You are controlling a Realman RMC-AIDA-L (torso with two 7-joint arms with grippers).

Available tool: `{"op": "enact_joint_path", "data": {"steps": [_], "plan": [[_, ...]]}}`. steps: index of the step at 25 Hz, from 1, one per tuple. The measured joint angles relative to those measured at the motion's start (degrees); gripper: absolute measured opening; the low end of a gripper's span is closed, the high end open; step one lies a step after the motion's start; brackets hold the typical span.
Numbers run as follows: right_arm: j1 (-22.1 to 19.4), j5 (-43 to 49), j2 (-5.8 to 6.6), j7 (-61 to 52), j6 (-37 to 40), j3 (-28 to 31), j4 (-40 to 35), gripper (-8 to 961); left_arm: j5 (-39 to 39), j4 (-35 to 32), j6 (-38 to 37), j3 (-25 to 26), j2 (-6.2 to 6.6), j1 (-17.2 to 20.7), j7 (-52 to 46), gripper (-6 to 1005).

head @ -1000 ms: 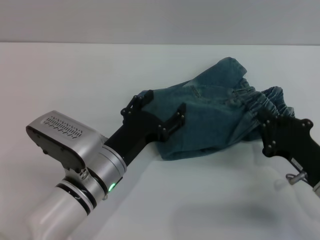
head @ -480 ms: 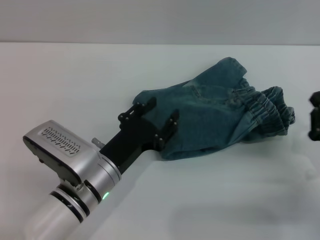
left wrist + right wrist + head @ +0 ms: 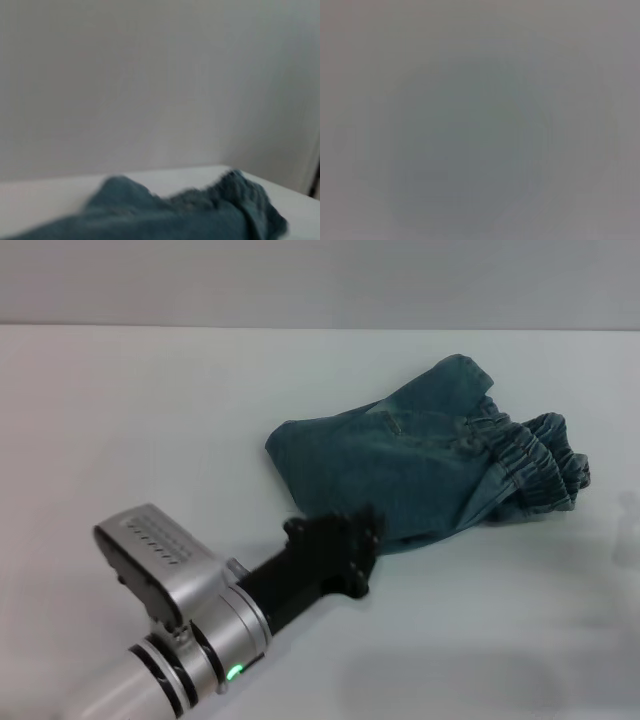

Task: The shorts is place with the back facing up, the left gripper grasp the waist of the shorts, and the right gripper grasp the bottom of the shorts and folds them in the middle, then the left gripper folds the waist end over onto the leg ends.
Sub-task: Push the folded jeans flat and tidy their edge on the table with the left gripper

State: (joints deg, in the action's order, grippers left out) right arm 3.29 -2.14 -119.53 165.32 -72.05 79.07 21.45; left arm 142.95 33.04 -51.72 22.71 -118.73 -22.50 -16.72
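Head view: denim shorts (image 3: pixel 420 465) in a folded heap on the white tabletop (image 3: pixel 150 420), right of centre and toward the far side. Gathered elastic waist (image 3: pixel 540 465) bunched at the heap's right end, ruffles turned up and outward. Flat faded panel with a seam or pocket edge across the middle; a rounded fold at the left end; leg hems not separately made out in the pile.

Left hand (image 3: pixel 335 550) low on the near side, just beside the heap's near edge, black claw pointing toward the cloth. Blurred, so fingers not told apart: open or closed cannot be told, and touching the denim or just short of it cannot be told either. Behind it the silver-white arm (image 3: pixel 200 630) with black rings and a green light, slanting toward the lower left corner.

Right hand nowhere in the head view.

Left wrist view: blurred blue denim (image 3: pixel 200 215) along the lower edge, ruffled part to one side, on the pale tabletop (image 3: pixel 45 192), plain grey wall (image 3: pixel 150 75) behind. None of that arm's own fingers showing.

Right wrist view: featureless grey blur only, nothing to be made out.
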Motion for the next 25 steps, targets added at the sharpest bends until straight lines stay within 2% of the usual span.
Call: {"op": "enact_joint_path", "data": {"steps": [7,11,12,15,25], "plan": [[0.0,-0.1,0.0,0.0,-0.1,-0.1,-0.1,0,0.0,-2.2,4.1,-3.4,-0.23,-5.6,-7.3,-2],[0.0,-0.1,-0.01,0.0,-0.8,-0.1,-0.1,-1,0.0,-2.4,5.4,-3.5,-0.32,-7.0,-8.1,1],[-0.1,-0.1,-0.03,0.0,-1.0,-0.1,-0.1,-1,-0.2,-2.5,9.2,-3.1,-0.38,-9.0,-8.8,2],[-0.1,-0.1,-0.08,0.0,-1.9,-0.1,-0.1,-1,-0.3,-2.8,12.4,-2.1,-0.38,-10.3,-9.2,5],[-0.9,-0.2,-0.17,0.0,-2.8,-0.1,0.3,-1,-0.2,-8.6,16.0,2.0,-0.34,-14.6,-13.3,13]]}}
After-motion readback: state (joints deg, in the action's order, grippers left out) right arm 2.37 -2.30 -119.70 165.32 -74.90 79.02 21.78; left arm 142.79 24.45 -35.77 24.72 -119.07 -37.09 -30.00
